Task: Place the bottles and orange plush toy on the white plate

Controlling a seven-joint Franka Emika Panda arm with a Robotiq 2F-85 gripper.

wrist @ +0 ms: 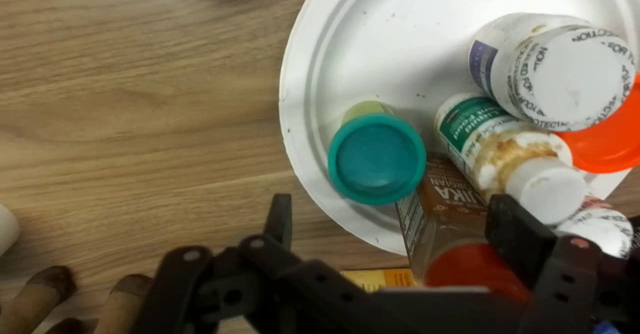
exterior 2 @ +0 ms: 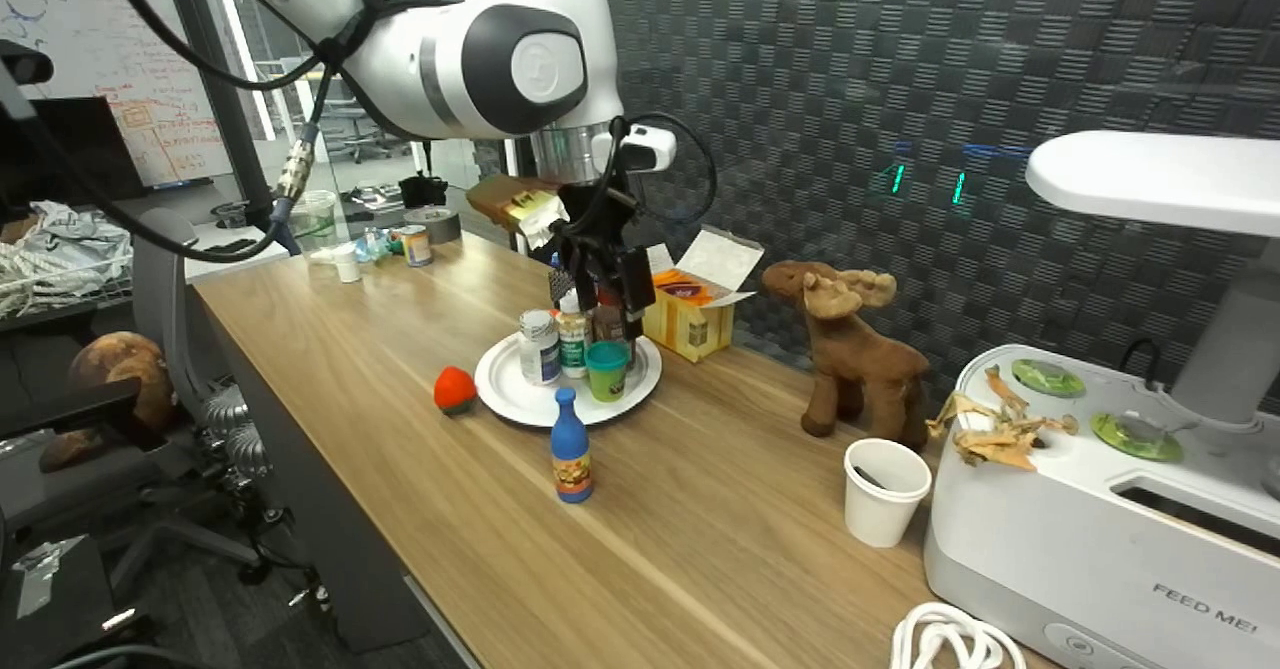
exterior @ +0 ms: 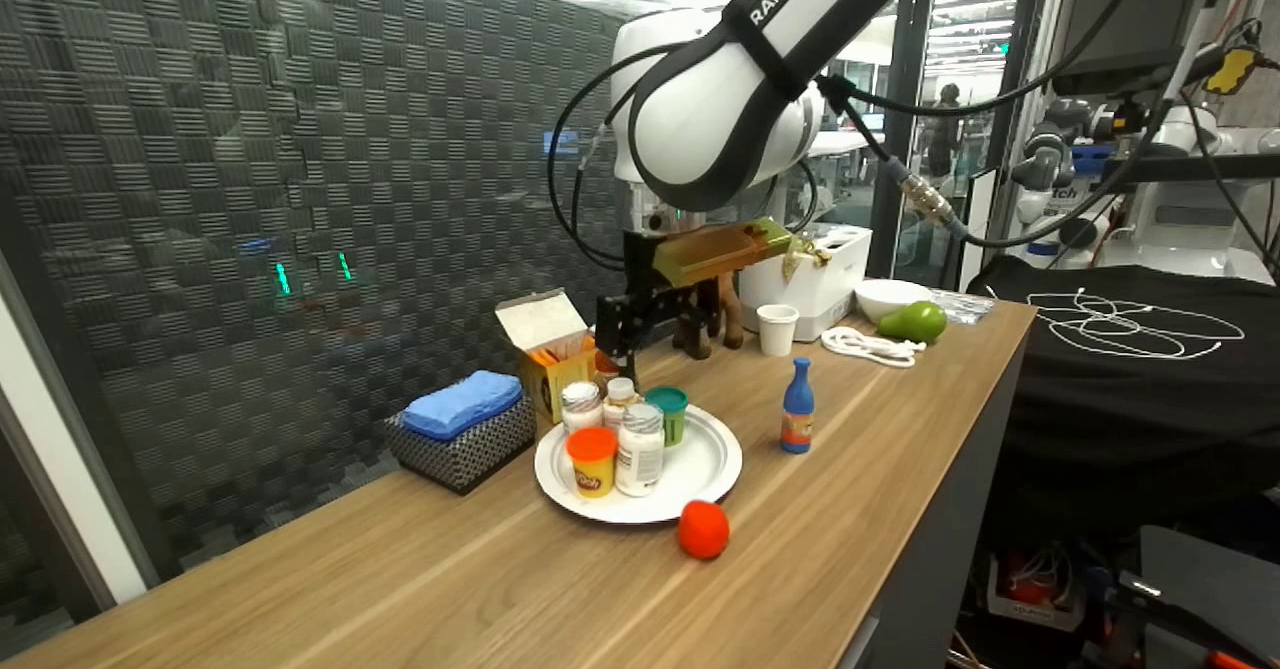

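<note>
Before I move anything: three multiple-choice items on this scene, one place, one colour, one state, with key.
1. The plush toy sits: A) in the carton B) on the table beside the plate C) in the paper cup
2. The long-necked bottle is mostly: A) white B) green C) blue
3. The hand is: A) open B) shut C) clamped on the plush toy

1 B: both exterior views show it off the plate.
2 C: blue body, both exterior views.
3 A: jaws wide apart in the wrist view.
</note>
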